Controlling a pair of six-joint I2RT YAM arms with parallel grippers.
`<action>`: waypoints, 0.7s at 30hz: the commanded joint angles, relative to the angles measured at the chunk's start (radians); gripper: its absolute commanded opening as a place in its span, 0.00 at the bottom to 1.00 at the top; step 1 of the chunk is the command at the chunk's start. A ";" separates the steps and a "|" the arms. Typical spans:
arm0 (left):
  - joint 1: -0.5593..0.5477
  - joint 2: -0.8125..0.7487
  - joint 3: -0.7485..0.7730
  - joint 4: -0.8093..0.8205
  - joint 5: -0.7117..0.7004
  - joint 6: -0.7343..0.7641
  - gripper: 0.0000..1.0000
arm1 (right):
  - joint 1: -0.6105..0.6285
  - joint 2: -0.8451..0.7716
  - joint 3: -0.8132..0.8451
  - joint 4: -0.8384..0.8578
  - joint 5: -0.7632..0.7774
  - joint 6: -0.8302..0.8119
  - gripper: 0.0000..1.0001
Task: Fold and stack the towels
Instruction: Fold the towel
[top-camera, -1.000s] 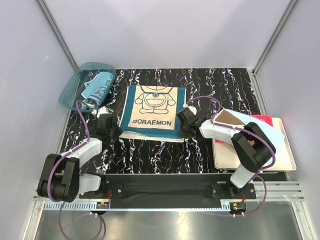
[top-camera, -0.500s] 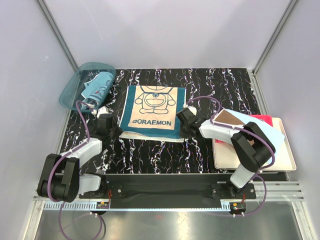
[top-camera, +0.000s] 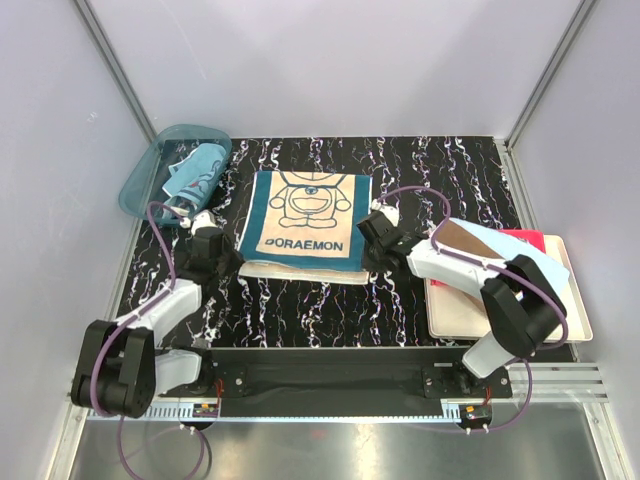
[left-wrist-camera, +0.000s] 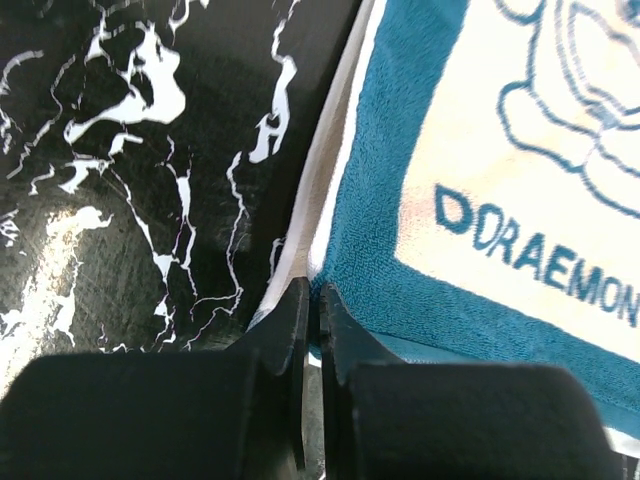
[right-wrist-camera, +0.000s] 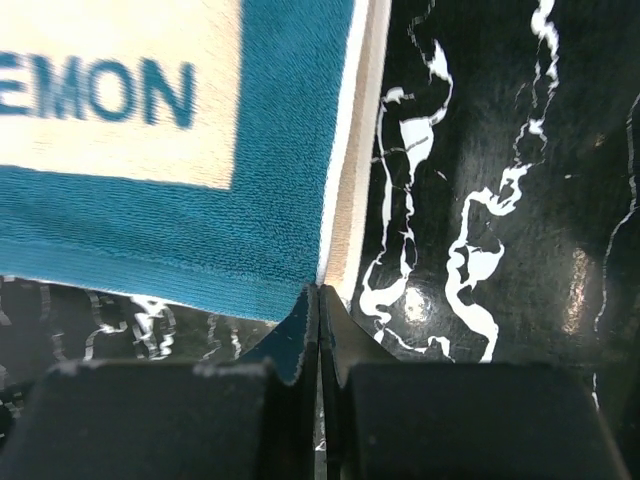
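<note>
While the teal-bordered cream terry towel printed DORAEMON (top-camera: 305, 215) is lying flat on the black marbled table (top-camera: 430, 170), the left gripper (left-wrist-camera: 311, 305) is pinching its near left corner and the right gripper (right-wrist-camera: 318, 300) is pinching its near right corner, both jaws pressed together.

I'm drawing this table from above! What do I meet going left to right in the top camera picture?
teal basket → left gripper → Doraemon towel → right gripper → cream tray
</note>
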 joint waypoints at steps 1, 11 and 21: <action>0.003 -0.059 0.018 0.006 -0.014 0.012 0.00 | 0.009 -0.073 0.033 -0.030 0.044 -0.008 0.00; 0.005 -0.065 -0.012 0.006 -0.034 -0.006 0.00 | 0.015 -0.088 -0.025 -0.002 0.010 0.012 0.00; 0.005 -0.039 -0.057 0.043 -0.009 -0.025 0.16 | 0.018 -0.056 -0.068 0.037 -0.015 0.017 0.01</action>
